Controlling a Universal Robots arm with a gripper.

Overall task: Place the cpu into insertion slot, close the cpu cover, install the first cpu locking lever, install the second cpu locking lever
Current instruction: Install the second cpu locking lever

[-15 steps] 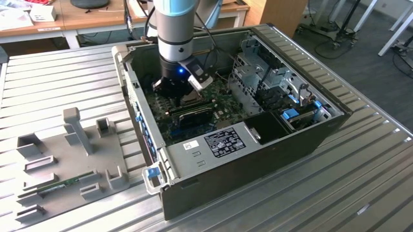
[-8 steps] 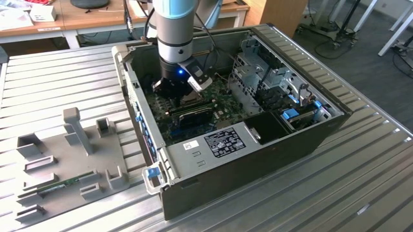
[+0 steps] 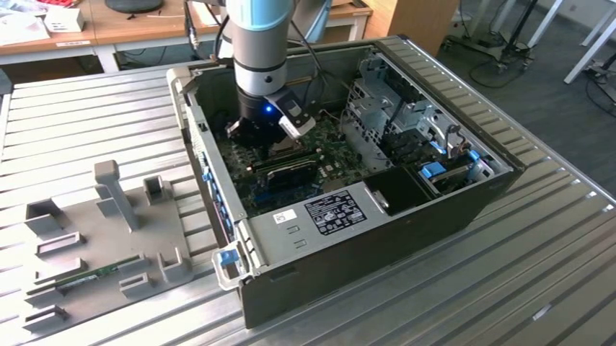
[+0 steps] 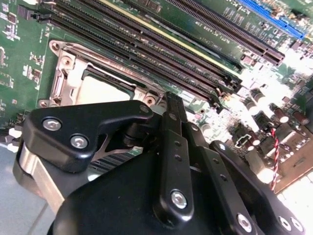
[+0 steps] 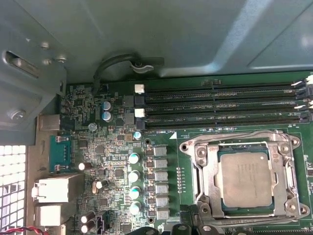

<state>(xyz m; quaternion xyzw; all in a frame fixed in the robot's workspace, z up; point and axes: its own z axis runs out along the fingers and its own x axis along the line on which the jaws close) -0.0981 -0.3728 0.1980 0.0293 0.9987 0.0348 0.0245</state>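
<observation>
One cpu (image 5: pixel 244 178) lying in the insertion slot (image 5: pixel 221 205), framed by the lowered cpu cover (image 5: pixel 282 176), gripper (image 3: pixel 265 140) close above at the exterior view's eleven o'clock, shut on nothing.

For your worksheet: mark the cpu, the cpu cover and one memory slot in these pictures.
cpu (image 5: pixel 245 179), first wrist view: middle of its grey metal top.
cpu cover (image 5: pixel 280 171), first wrist view: side bar of the silvery frame.
memory slot (image 5: pixel 220 106), first wrist view: middle of one long black slot.

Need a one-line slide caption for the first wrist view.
CPU seated in the insertion slot with the cpu cover lying down around it, beside the memory slots.
</observation>
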